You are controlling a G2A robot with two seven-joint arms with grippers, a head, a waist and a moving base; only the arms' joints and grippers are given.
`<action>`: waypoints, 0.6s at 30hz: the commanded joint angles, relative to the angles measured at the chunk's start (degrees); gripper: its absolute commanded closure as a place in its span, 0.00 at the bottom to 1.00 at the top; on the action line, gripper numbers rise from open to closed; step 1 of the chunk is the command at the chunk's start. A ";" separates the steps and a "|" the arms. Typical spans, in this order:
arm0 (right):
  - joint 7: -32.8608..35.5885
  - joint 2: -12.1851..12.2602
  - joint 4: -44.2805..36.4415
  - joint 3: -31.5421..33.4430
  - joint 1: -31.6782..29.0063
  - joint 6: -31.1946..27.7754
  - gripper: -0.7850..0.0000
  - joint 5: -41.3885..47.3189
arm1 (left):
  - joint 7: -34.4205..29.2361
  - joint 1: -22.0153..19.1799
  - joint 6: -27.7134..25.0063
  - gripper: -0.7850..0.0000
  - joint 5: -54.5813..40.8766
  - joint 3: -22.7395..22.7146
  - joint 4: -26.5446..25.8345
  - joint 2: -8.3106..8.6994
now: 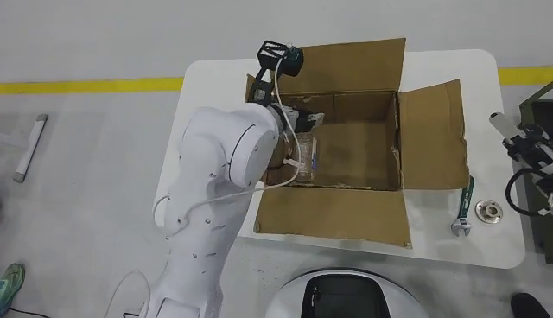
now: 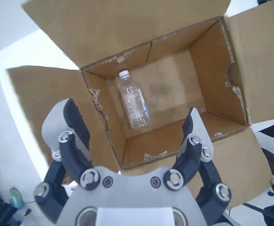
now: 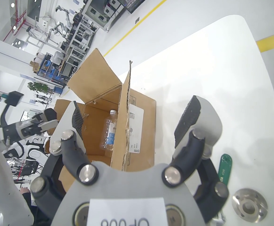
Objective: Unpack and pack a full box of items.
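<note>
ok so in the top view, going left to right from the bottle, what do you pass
bottle → bare floor of the box → side flap → wrench → metal ring

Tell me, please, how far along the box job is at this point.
Done: the box stands open, with a wrench and a metal flange on the table beside it. In hand: nothing; the left claw is open above the box, the right claw open over the table. Left: one clear bottle lies on the box floor, whether last out or first in I cannot tell.
</note>
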 commanded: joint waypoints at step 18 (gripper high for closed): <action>0.94 0.50 0.65 -3.67 2.54 0.79 0.00 -2.36 | 0.00 5.21 -6.32 0.00 19.73 -19.71 -4.20 4.67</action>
